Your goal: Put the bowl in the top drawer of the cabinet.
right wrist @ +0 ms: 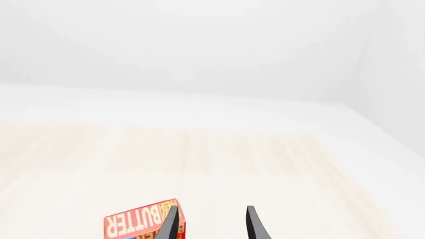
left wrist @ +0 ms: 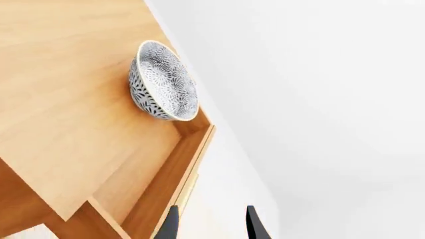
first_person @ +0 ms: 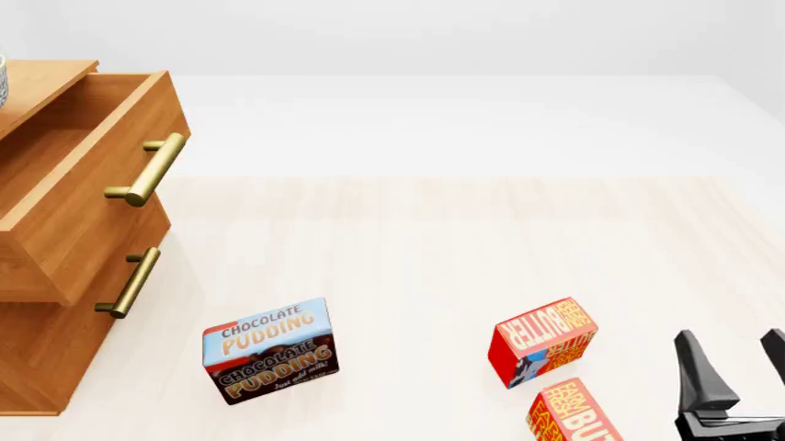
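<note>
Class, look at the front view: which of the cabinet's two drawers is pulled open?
The top drawer is pulled open, its front and brass handle jutting out; the lower drawer sits flush with the cabinet.

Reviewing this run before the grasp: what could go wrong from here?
1. The round white bowl with grey lacy pattern sits at the corner of the orange-brown wooden cabinet top; a nudge might tip it off.
2. The open top drawer juts out; the left gripper could clip its front.

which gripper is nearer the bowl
Left. The left gripper hovers by the cabinet, with the bowl in its view; the right gripper is far across the table.
</note>
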